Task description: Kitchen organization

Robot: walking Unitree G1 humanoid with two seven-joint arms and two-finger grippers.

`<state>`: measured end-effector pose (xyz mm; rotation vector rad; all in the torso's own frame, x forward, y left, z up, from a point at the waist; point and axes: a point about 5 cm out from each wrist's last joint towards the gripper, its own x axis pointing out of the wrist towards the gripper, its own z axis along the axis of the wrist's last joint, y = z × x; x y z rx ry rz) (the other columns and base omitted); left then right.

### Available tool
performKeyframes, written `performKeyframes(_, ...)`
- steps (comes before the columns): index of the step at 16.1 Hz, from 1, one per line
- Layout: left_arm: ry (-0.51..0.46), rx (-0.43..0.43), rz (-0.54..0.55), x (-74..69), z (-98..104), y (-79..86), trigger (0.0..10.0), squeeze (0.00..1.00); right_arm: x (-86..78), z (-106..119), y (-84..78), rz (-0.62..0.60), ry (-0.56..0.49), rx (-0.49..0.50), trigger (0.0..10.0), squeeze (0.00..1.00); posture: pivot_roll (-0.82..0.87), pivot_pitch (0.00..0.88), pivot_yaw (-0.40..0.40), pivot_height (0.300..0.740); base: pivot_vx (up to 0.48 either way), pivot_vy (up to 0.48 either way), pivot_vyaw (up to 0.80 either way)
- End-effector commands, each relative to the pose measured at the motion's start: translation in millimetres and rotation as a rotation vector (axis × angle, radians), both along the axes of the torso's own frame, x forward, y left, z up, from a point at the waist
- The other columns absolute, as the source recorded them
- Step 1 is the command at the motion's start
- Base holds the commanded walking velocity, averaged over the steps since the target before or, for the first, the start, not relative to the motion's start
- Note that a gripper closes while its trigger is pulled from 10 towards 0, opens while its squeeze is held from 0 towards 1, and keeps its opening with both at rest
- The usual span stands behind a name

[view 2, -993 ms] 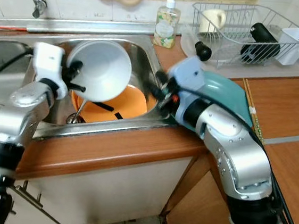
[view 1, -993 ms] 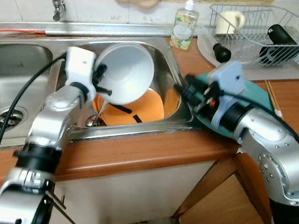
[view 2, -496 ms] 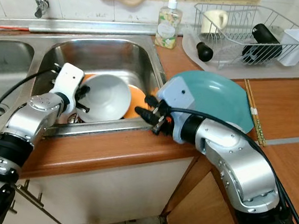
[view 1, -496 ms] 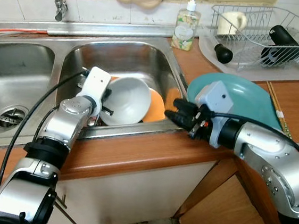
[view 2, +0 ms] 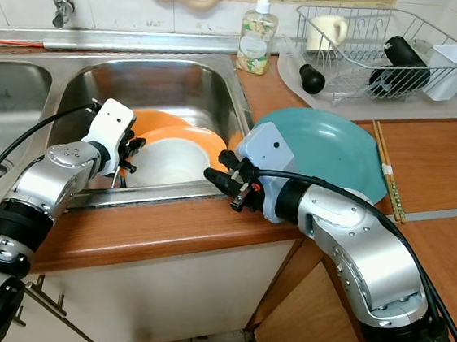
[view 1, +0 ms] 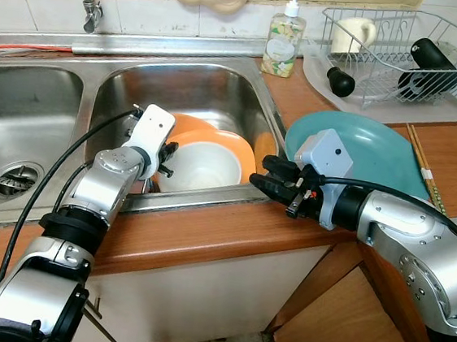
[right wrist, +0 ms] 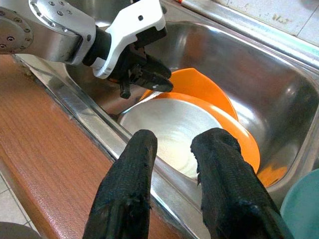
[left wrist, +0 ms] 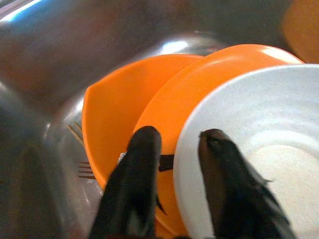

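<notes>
A white bowl [view 1: 205, 164] lies upright inside stacked orange dishes [view 1: 196, 127] in the right basin of the steel sink [view 1: 189, 77]. My left gripper [view 1: 164, 161] is down in that basin at the bowl's near-left rim. Its fingers [left wrist: 144, 149] are open, with the rim [left wrist: 187, 164] loosely between them. My right gripper [view 1: 265, 175] hovers over the sink's front right corner, pointing at the bowl. It is open and empty, as its fingers [right wrist: 134, 169] show in the right wrist view. A teal plate [view 1: 370, 145] rests on the counter behind that arm.
A dish rack [view 1: 405, 43] holding a cup and a black bottle stands at the back right. A soap bottle [view 1: 283, 38] and a black knob [view 1: 340, 81] stand beside it. Chopsticks [view 1: 419, 150] lie right of the teal plate. A fork [left wrist: 84, 169] lies under the orange dishes.
The left gripper brought the white bowl down from a raised tilt to rest in the orange dishes and loosened on its rim. The right gripper drew back to the sink's front corner.
</notes>
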<state>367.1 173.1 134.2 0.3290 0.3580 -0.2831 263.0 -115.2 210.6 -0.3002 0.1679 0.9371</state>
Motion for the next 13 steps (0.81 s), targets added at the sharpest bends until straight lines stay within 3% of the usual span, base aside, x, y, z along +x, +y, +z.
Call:
performKeyframes(1, -0.014, 0.007, -0.001, 0.2, 4.3, 2.0, 10.0, 1.0, -2.6, -0.5, -0.9, -0.003, -0.002, -0.014, 10.0, 0.0, -0.06, 0.0, 0.022, 0.74, 0.0, 0.0, 0.0)
performKeyframes(3, -0.081, -0.017, -0.019, -1.4, 11.4, 3.0, 10.0, 1.0, 1.8, 0.8, -3.7, -0.053, -0.02, -0.008, 10.0, 0.0, -0.06, 0.0, 0.023, 0.74, 0.0, 0.0, 0.0)
performKeyframes(4, -0.182, -0.073, -0.046, -4.3, 21.6, 0.8, 10.0, 1.0, 13.2, 3.5, -13.6, -0.186, -0.052, 0.005, 10.0, 0.0, -0.06, 0.0, 0.023, 0.74, 0.0, 0.0, 0.0)
performKeyframes(7, -0.282, -0.122, -0.064, -12.6, 31.9, 2.9, 10.0, 1.0, 27.7, 12.7, -32.6, -0.372, -0.081, 0.057, 10.0, 0.0, -0.07, 0.0, 0.024, 0.74, 0.0, 0.0, 0.0)
performKeyframes(8, -0.308, -0.151, -0.064, -16.7, 35.0, 4.4, 10.0, 1.0, 30.9, 17.5, -40.0, -0.422, -0.085, 0.081, 10.0, 0.67, -0.07, 0.0, 0.022, 0.74, 0.0, 0.0, 0.0)
performKeyframes(9, -0.336, -0.178, -0.056, -20.9, 38.5, 7.2, 10.0, 1.0, 33.1, 21.2, -47.4, -0.47, -0.084, 0.1, 10.0, 1.0, -0.07, 0.0, 0.022, 0.74, 0.0, 0.0, 0.0)
performKeyframes(10, -0.349, -0.191, -0.061, -23.5, 40.2, 8.0, 10.0, 0.98, 33.9, 22.5, -50.9, -0.49, -0.084, 0.103, 10.0, 1.0, -0.07, 0.0, 0.022, 0.74, 0.0, 0.0, 0.0)
performKeyframes(11, -0.37, -0.217, -0.083, -29.3, 44.0, 7.9, 10.0, 0.25, 35.3, 24.0, -58.9, -0.529, -0.086, 0.1, 10.0, 1.0, -0.07, 0.0, 0.017, 0.74, 0.0, 0.0, 0.0)
performKeyframes(12, -0.383, -0.233, -0.126, -35.5, 47.1, 5.0, 10.0, 0.0, 37.0, 24.7, -67.3, -0.566, -0.086, 0.092, 10.0, 1.0, -0.07, 0.0, 0.016, 0.74, 0.0, 0.0, 0.0)
performKeyframes(13, -0.384, -0.241, -0.168, -41.2, 48.0, 1.2, 10.0, 0.0, 38.8, 24.7, -75.4, -0.609, -0.079, 0.084, 10.0, 1.0, -0.07, 0.0, 0.016, 0.74, 0.0, 0.0, 0.0)
